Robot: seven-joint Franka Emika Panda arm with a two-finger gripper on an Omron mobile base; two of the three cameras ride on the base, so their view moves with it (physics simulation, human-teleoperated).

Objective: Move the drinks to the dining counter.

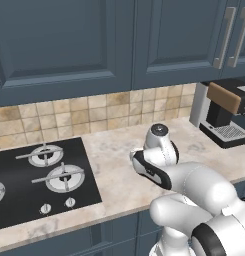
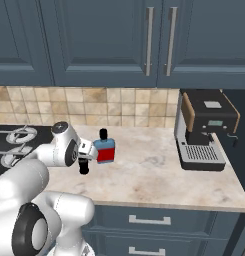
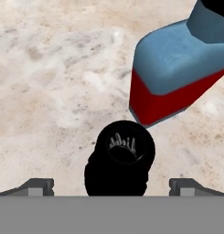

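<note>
Hovering over the small black bottle (image 3: pixel 119 167) with my gripper (image 3: pixel 112 186) spread wide, holding nothing.
I hang straight above its cap so my fingertips can drop down either side. It stands upright on the marble counter (image 2: pixel 154 175) by the stove (image 1: pixel 39 180), seemingly a small gap away from the flat blue bottle (image 2: pixel 104 148), which has a red label and black cap, though I cannot be sure.

We note a home kitchen: dark blue cabinets (image 2: pixel 99 40) above a tan tiled backsplash (image 2: pixel 129 107), a black gas stove (image 1: pixel 41 180) set in the marble-look worktop (image 2: pixel 149 175), a coffee machine (image 2: pixel 204 130) at its end.
</note>
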